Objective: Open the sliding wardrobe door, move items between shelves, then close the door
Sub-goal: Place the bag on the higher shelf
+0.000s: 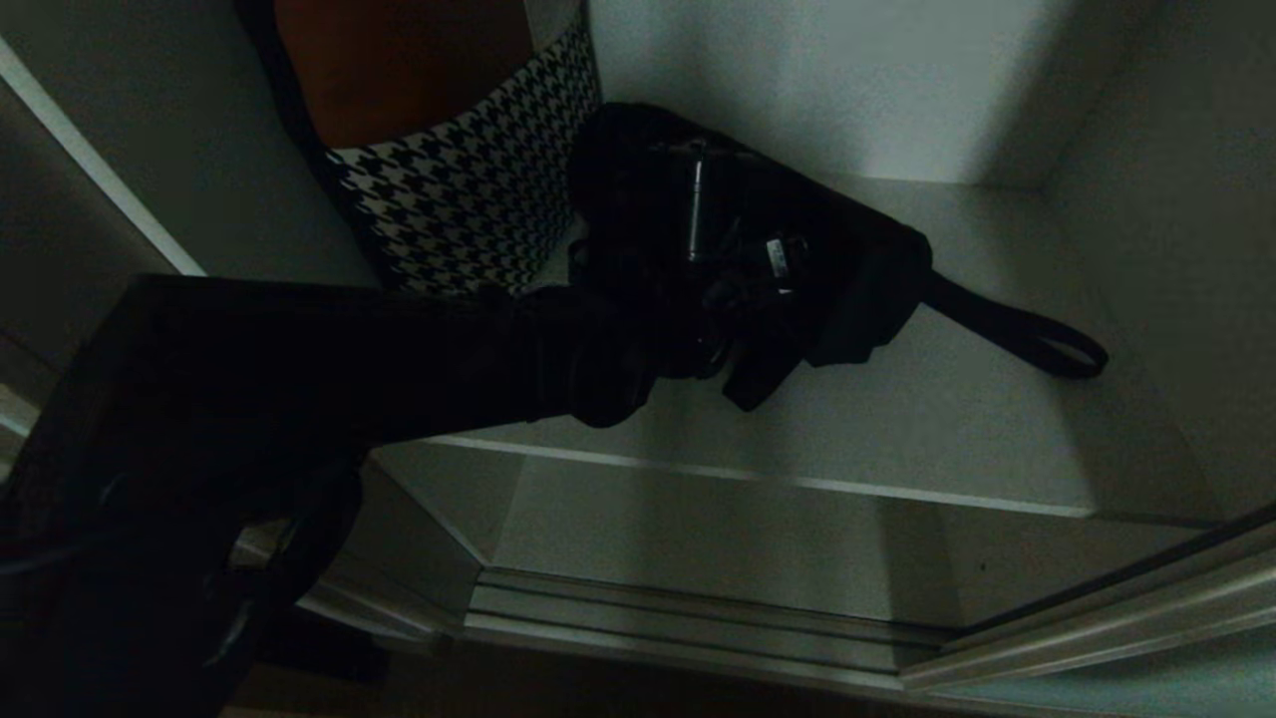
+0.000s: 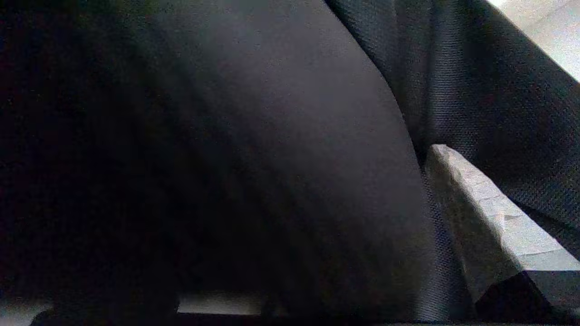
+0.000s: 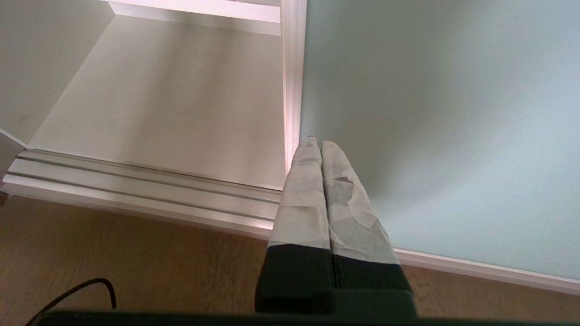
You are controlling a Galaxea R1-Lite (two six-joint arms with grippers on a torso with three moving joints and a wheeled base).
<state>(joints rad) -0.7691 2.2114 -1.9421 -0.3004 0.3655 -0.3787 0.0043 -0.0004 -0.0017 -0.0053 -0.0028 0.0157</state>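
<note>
A soft black bag (image 1: 797,249) lies on the pale shelf (image 1: 947,429) inside the wardrobe, its strap loop (image 1: 1037,334) trailing to the right. My left arm reaches in from the lower left, and my left gripper (image 1: 743,344) is at the bag's front. In the left wrist view the black fabric (image 2: 272,136) fills almost everything. One taped finger (image 2: 480,213) shows at its side and the other is hidden, with the jaws standing wide. My right gripper (image 3: 321,145) hangs low, shut and empty, before the frosted teal sliding door (image 3: 430,113), which is slid aside.
A houndstooth-patterned container (image 1: 469,189) with an orange inside stands on the shelf just left of the bag. Below is the wardrobe's bottom board (image 1: 698,538) and the floor track (image 3: 136,181). A wooden floor with a black cable (image 3: 86,290) lies in front.
</note>
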